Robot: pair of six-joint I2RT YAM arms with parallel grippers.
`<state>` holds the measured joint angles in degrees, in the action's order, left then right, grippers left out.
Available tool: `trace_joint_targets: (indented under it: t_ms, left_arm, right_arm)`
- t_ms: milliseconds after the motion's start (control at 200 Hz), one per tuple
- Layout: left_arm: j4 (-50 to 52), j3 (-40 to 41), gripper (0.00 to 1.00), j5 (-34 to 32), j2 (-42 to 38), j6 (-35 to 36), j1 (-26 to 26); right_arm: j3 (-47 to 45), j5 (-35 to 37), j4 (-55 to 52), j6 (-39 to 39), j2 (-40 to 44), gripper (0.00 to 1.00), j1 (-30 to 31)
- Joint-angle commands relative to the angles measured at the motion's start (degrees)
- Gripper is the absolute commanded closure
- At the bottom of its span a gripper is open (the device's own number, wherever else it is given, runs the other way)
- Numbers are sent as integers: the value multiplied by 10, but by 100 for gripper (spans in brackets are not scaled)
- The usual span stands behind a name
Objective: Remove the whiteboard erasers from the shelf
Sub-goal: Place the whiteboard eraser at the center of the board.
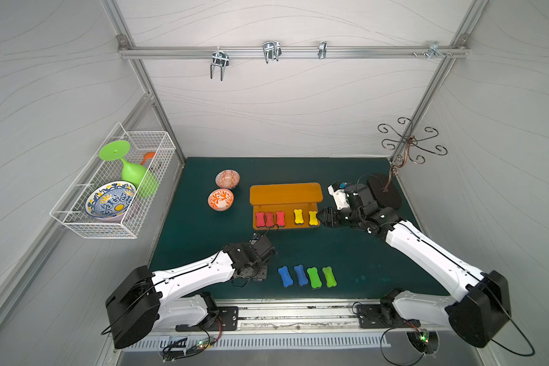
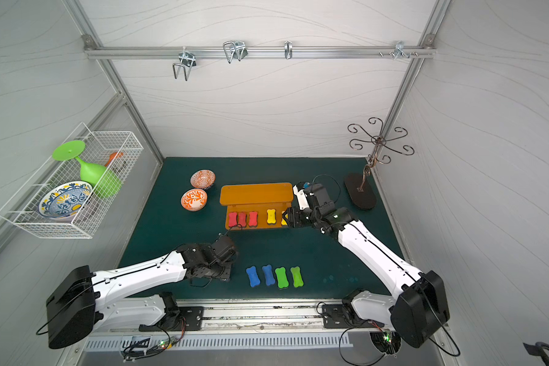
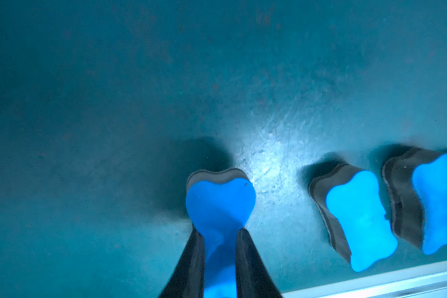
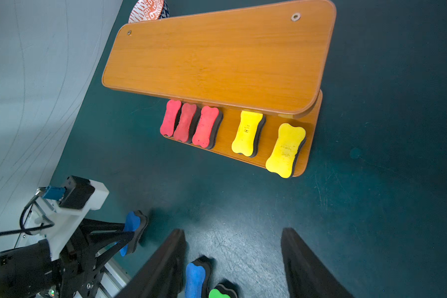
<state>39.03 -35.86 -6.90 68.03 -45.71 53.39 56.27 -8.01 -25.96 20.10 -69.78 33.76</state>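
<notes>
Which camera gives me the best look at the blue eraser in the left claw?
Left wrist view: the blue eraser is close up, pinched at its waist by the left claw. The right wrist view shows it small, side-on; in both top views the left arm hides it.

The mat [image 1: 203,234] carries 2 bowls [image 1: 221,199], 4 erasers [image 1: 314,277] and the shelf [image 1: 286,194].

Left arm [image 1: 191,275] and right arm [image 1: 425,250]: white shells, black joints, bulky black base housings. Thin black cables [image 4: 11,231] trail from each. Fingers [image 4: 302,263] black, tapered.
</notes>
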Motion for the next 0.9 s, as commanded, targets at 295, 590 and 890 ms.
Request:
trace_joint_targets:
  t_ms: [295, 590, 890]
  left_arm:
    - [-18, -10, 96, -17, 33, -38, 33]
    - [-38, -24, 94, -27, 64, -37, 33]
    - [-51, -14, 74, -30, 54, -30, 33]
  right_arm:
    - [-10, -13, 12, 4, 20, 36, 4]
    - [-13, -10, 10, 2, 27, 36, 4]
    - [-26, 0, 28, -8, 37, 35, 8]
